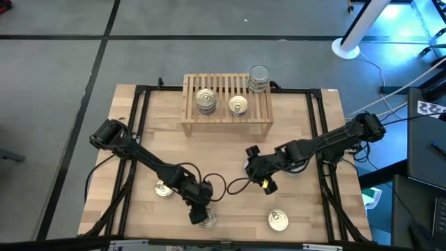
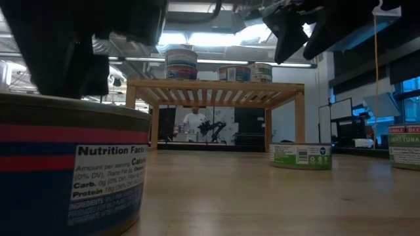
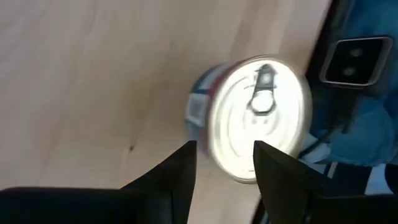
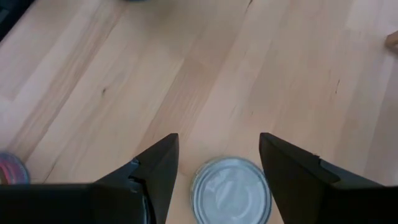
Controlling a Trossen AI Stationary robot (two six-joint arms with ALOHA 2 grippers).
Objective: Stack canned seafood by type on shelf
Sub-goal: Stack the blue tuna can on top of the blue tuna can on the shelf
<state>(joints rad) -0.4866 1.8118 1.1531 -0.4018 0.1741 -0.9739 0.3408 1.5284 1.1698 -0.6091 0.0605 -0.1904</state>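
Note:
My left gripper (image 1: 200,209) (image 3: 224,146) hangs open just above a tin with a silver pull-tab lid (image 3: 261,115) and a red and blue label (image 2: 72,164), which stands near the table's near edge. My right gripper (image 1: 254,171) (image 4: 219,137) is open and raised over a grey-lidded tin (image 4: 231,190) that stands on the table below its fingers. The light-wood shelf (image 1: 226,104) (image 2: 216,88) stands at the far side. On its slats are a stack of tins (image 1: 205,100), one gold-lidded tin (image 1: 237,105) and a taller stack (image 1: 258,78) at its far right corner.
More tins stand on the table: one left of my left gripper (image 1: 164,188) and one near the near right corner (image 1: 278,220). The low view shows a green-labelled tin (image 2: 300,156) and another at its right edge (image 2: 405,145). A cable loops between the arms (image 1: 223,183).

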